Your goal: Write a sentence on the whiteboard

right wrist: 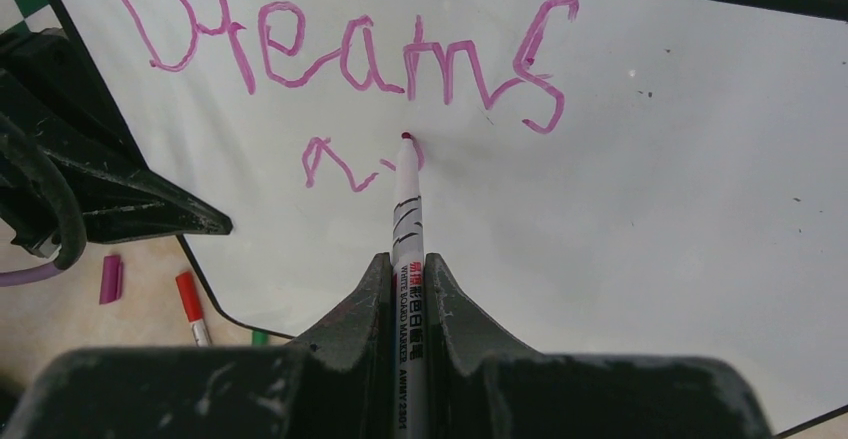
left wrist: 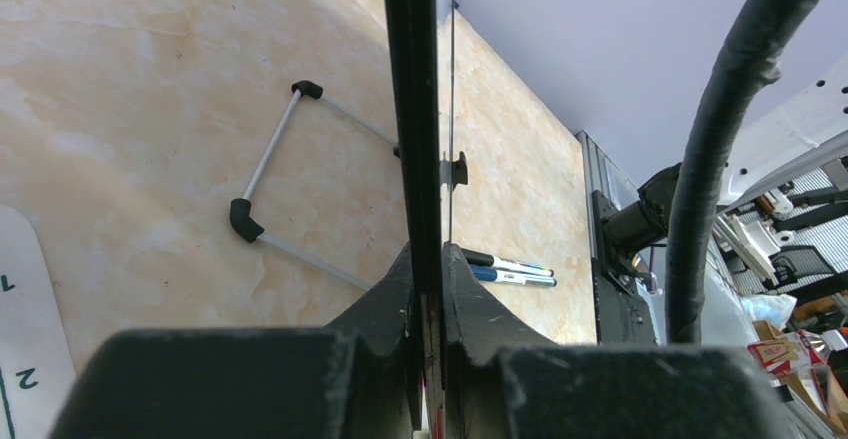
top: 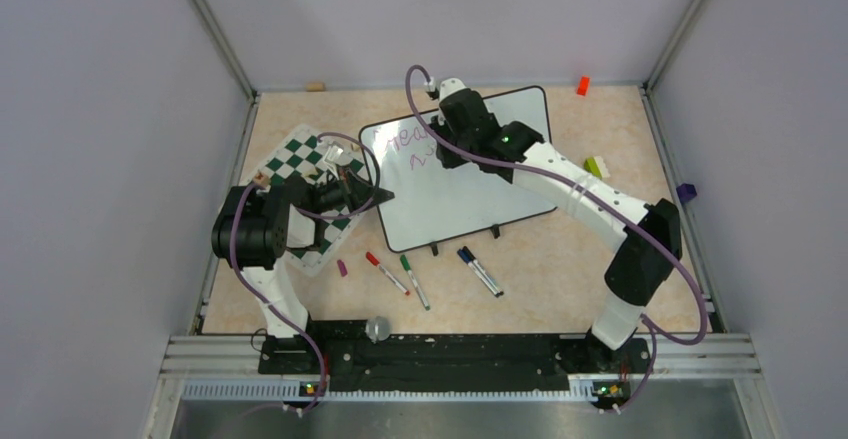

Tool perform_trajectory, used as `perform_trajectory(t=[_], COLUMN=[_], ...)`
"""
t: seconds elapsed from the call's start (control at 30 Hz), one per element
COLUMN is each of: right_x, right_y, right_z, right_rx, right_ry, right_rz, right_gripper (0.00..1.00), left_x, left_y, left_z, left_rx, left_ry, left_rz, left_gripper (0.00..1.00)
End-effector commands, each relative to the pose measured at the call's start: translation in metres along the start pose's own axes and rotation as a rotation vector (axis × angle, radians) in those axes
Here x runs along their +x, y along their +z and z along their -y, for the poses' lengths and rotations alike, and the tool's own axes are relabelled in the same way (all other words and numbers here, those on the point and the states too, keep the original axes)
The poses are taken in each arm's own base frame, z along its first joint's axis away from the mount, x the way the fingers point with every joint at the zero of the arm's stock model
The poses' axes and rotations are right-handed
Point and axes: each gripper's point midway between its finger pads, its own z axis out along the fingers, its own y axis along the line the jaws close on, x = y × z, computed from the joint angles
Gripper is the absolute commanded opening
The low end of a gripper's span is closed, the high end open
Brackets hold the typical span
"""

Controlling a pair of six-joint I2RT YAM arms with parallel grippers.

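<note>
Clamped on the marker (right wrist: pixel 407 199), the right gripper (right wrist: pixel 408 277) writes line two of the sentence (right wrist: pixel 345 69) while the left gripper (left wrist: pixel 428 264) pinches the whiteboard (right wrist: pixel 650 209) by its edge; next likely needs steady rightward strokes

Table: a beige marbled top (top: pixel 560 259) is seen, walled on three sides.
Whiteboard (top: pixel 450 194): is placed just beyond the centre, toward 12 o'clock, with two black feet at its near edge.
Chess mat (top: pixel 300 159): is laid at 9 to 10 o'clock.
Markers: a red marker (top: pixel 385 271) and a green marker (top: pixel 414 280) are laid near each other at 6 o'clock. Two dark-capped markers (top: pixel 480 270) are laid side by side at 5 o'clock.
Purple cap (top: pixel 342 268): is laid at 7 o'clock, by the mat's near corner.
Blocks: an orange block (top: pixel 582 85) is seen at 1 o'clock, a yellow-green block (top: pixel 596 167) at 2 to 3 o'clock, a purple block (top: pixel 686 193) at the 3 o'clock edge, and a wooden block (top: pixel 316 86) at 11 o'clock.
</note>
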Motion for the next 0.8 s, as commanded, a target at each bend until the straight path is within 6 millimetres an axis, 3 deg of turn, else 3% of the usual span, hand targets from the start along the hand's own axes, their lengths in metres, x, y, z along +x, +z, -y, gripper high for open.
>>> perform_trajectory(t=[0.0, 0.47, 0.6, 0.77], right_x=[-0.014, 0.026, 0.027, 0.012], right_y=[0.004, -0.002, -0.004, -0.011], right_z=[-0.002, 0.003, 0.011, 0.021], right_rx=[-0.024, -0.030, 0.010, 0.057], right_ry=[0.001, 0.004, 0.001, 0.007], right_rz=[0.033, -0.049, -0.053, -0.016], right_gripper=[0.00, 0.00, 0.00, 0.00], left_x=[0.010, 0.010, 0.010, 0.011], left_y=[-0.003, -0.003, -0.003, -0.003], left_z=[0.014, 0.014, 0.014, 0.014], left_rx=[0.083, 0.085, 0.085, 0.085], left_ry=[0.150, 0.148, 0.149, 0.147], left_rz=[-0.056, -0.058, -0.057, -0.059], left_gripper=[0.00, 0.00, 0.00, 0.00])
